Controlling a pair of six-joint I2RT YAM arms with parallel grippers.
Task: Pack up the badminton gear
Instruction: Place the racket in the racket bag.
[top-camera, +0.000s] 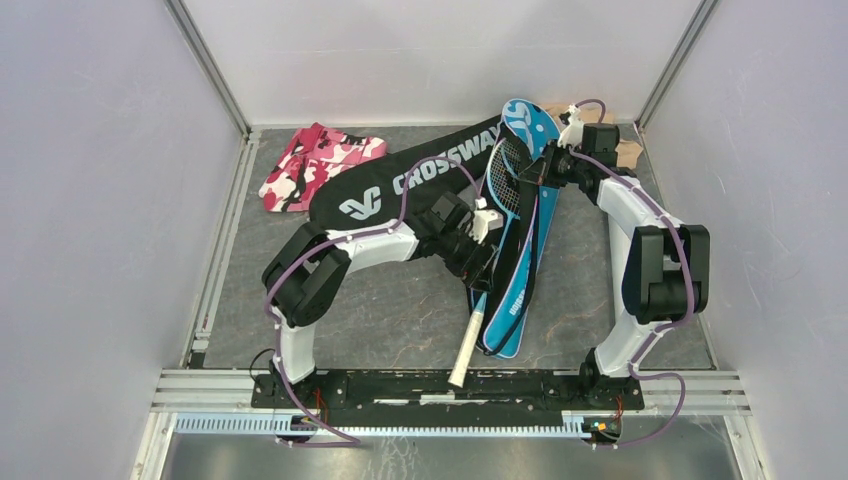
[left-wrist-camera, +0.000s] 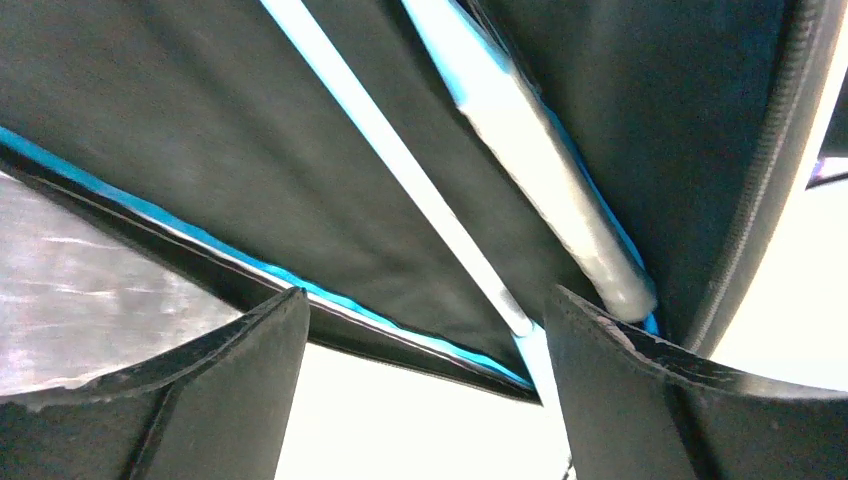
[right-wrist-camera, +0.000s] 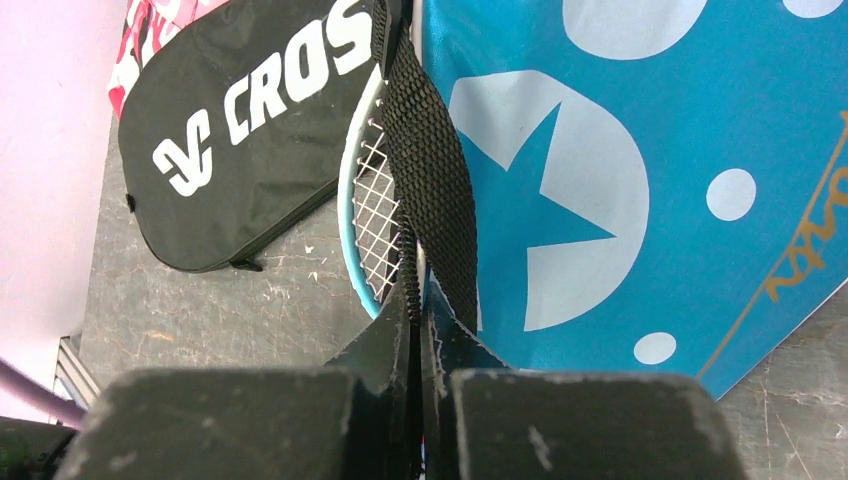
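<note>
Lying mid-right on table (top-camera: 400, 320): blue cover (right-wrist-camera: 620, 150), racket (right-wrist-camera: 372, 215) only part-in. R gripper (right-wrist-camera: 415, 320) pinching cover's strap (right-wrist-camera: 430, 170); L gripper (left-wrist-camera: 425, 330) hanging released, fingers (left-wrist-camera: 230, 400) apart, by racket. Black cover (top-camera: 420, 175) lying far side, prob. pending.

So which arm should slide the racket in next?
Probably left: the left end effector is open beside the racket shaft; the right end effector is clamped on the blue cover's strap.

Blue racket cover (top-camera: 515, 300) lies against black CROSSWAY cover (top-camera: 420, 175), racket head (top-camera: 506, 178) between them.
</note>
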